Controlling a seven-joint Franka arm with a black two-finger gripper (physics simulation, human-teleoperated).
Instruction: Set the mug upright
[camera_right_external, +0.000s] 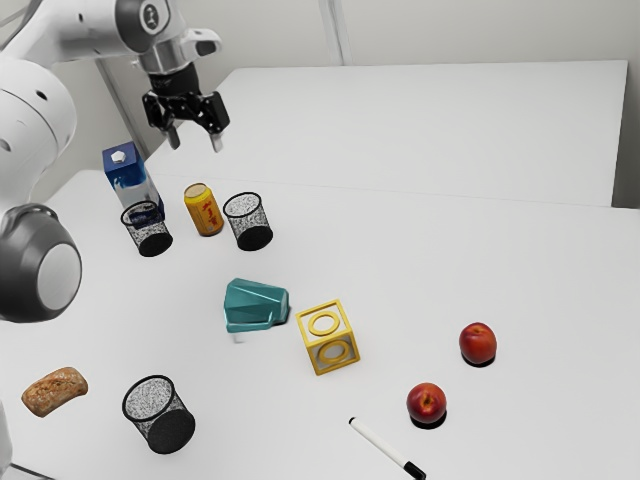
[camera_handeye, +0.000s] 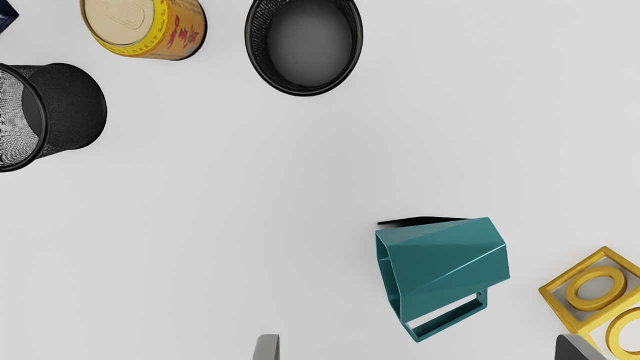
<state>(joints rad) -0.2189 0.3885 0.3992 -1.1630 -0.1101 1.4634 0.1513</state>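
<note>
White tabletop (camera_right_external: 400, 250) beneath sideways teal mug (camera_handeye: 445, 270) and three empty mesh cups (camera_right_external: 168, 420)

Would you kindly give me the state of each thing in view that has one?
Mug, on its side
Hand, open, empty
Can, upright
Carton, upright
Mesh cup near carton, upright
Mesh cup nearest mug, upright, empty
Mesh cup near bread, upright
Marker, lying flat
</note>
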